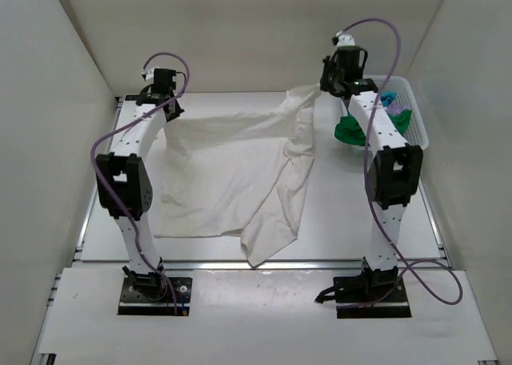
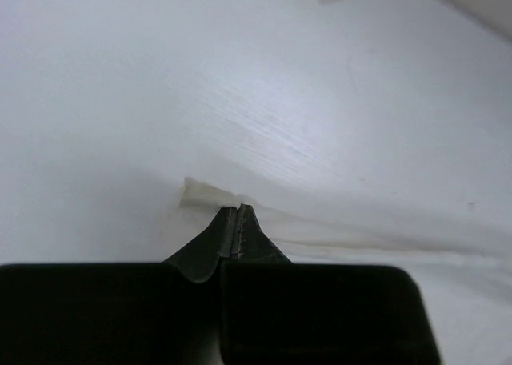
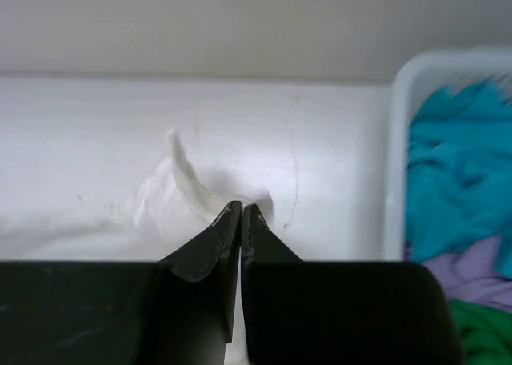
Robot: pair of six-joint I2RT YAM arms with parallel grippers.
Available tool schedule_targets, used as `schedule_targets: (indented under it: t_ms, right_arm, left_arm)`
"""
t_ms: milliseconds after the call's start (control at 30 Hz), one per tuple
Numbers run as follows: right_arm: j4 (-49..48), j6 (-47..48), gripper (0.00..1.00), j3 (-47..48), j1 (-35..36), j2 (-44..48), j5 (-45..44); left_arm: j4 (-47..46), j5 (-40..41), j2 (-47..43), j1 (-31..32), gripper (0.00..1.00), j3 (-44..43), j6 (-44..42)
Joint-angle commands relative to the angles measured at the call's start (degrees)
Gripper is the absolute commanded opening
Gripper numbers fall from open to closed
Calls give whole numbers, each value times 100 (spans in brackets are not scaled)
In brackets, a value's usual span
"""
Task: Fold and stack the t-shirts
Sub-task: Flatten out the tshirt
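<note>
The large cream-white t-shirt [image 1: 240, 173] lies spread over the middle of the table, its far edge lifted between both arms. My left gripper [image 1: 170, 109] is shut on its far left corner, a small cream tab [image 2: 204, 194] showing at the fingertips [image 2: 238, 210]. My right gripper [image 1: 330, 86] is shut on its far right corner, the cloth [image 3: 180, 193] bunched at the fingertips [image 3: 241, 208]. The green t-shirt [image 1: 350, 130], the turquoise-blue one [image 3: 456, 157] and the pale lilac one [image 3: 464, 273] lie in the basket.
The white plastic lattice basket [image 1: 417, 113] stands at the far right, next to the right arm; its rim also shows in the right wrist view [image 3: 398, 141]. White walls close in the table on the left, back and right.
</note>
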State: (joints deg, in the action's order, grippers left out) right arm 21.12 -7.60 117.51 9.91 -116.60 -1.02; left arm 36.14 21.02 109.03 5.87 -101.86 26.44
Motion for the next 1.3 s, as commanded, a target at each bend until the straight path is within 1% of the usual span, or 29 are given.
schedule_targets:
  t_ms: [0, 133, 233, 333, 467, 567, 633, 700, 733, 767, 800, 833, 867, 900, 967, 1000, 1033, 1067, 1100, 1133, 1167, 1200, 1233, 1267]
  right_arm:
    - [-310, -304, 0, 87, 2, -362, 585]
    - [-355, -401, 0, 140, -59, -881, 725]
    - [-460, -602, 0, 367, -121, -1232, 814]
    - [-460, -770, 0, 693, -200, -1567, 998]
    - [-329, -744, 0, 1185, -122, -1621, 1042]
    - [-258, -621, 0, 1414, -121, -1192, 1086]
    - [-170, -786, 0, 1441, -217, -928, 1400]
    - [240, -840, 0, 1283, -280, -437, 1516]
    - [391, -753, 0, 1265, -271, -321, 1464]
    - [723, -648, 0, 1161, -183, 2, 1333]
    - [935, -464, 0, 1073, 52, 440, 1228]
    - [1042, -410, 0, 941, 142, 645, 1000]
    - [1234, -262, 0, 1018, 334, 1004, 737]
    - [1393, -138, 0, 1080, 553, 1373, 595]
    - [1368, -110, 0, 1141, 695, 1936, 488]
    - [1385, -102, 0, 1342, 766, 2269, 401]
    - [1359, -6, 0, 1414, 897, 2360, -43]
    - [1342, 291, 0, 1510, 1212, 2648, -579]
    - [1289, 590, 0, 1564, 1667, 2886, -888]
    - [1158, 714, 0, 1590, 1889, 2984, -1387]
    - [992, 1238, 0, 1660, 2562, 3107, -2115]
    - [825, 1965, 0, 1661, 3491, 3282, -2635]
    - [223, 2982, 0, 1635, 4614, 3310, -3806]
    - [-706, 4149, 0, 1504, 5077, 3353, -4775]
  left_arm:
    - [-28, -71, 168, -138, 0, -385, 99]
    - [33, -176, 820, -191, 0, -835, 186]
    - [16, -273, 1268, -279, 0, -1212, 239]
    - [-10, -370, 1524, -349, 0, -1625, 309]
    - [16, -520, 1516, -376, 0, -2108, 397]
    - [-45, -633, 1166, -367, 0, -2162, 441]
    - [-54, -773, 1024, -446, 0, -2049, 493]
    - [-2, -836, 822, -438, 0, -1987, 520]
    - [24, -871, 630, -420, 0, -1882, 529]
    - [7, -915, 410, -376, 0, -1672, 521]
    - [16, -906, 252, -332, 0, -1540, 520]
    - [-2, -880, -28, -254, 0, -1416, 494]
    - [24, -871, -336, -209, 0, -1389, 503]
    - [33, -897, -609, -192, 0, -1406, 494]
    - [103, -897, -1022, -139, 0, -1704, 476]
    - [130, -932, -1312, -226, 0, -1766, 572]
    - [113, -976, -1419, -235, 0, -1897, 573]
    - [182, -942, -1637, -227, 0, -2046, 556]
    - [226, -759, -1875, -122, 0, -2083, 486]
    - [209, -609, -2007, 9, 0, -2144, 390]
    - [235, -338, -2209, 228, 0, -2197, 276]
    - [236, -100, -2376, 396, 0, -2258, 161]
    - [218, 111, -2430, 467, 0, -2320, 99]
    - [253, 226, -2544, 555, 0, -2425, -6]
